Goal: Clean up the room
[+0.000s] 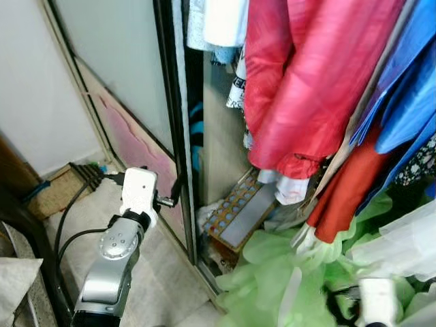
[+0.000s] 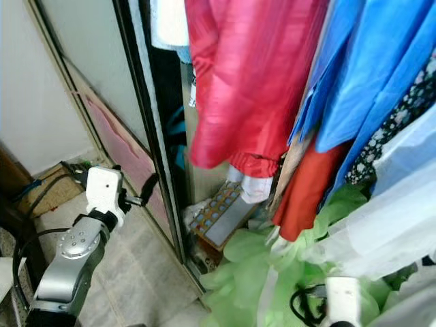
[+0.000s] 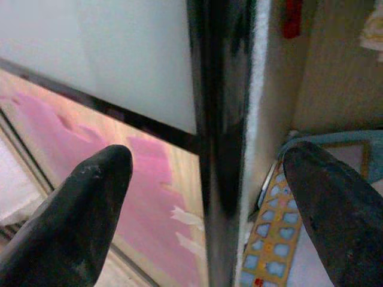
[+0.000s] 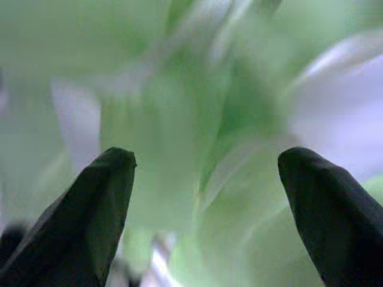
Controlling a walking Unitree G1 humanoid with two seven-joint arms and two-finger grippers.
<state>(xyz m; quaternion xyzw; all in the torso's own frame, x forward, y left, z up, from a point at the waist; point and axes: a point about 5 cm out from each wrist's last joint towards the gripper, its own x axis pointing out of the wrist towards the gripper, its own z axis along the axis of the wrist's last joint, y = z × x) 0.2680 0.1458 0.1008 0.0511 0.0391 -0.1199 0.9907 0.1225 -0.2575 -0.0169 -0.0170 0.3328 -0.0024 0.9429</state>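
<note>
Left wrist view: left hand (image 3: pixel 203 209) spread, straddling wardrobe door edge (image 3: pixel 218 119); right hand (image 4: pixel 203 203) spread, green fabric (image 4: pixel 179 119) blurred, seemingly just ahead.

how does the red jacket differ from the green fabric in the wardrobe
The red jacket hangs high from above; the green fabric lies heaped at the wardrobe bottom. The jacket looks opaque and slightly shiny; the fabric looks sheer and gauzy. The right gripper faces the green fabric, not the jacket.
</note>
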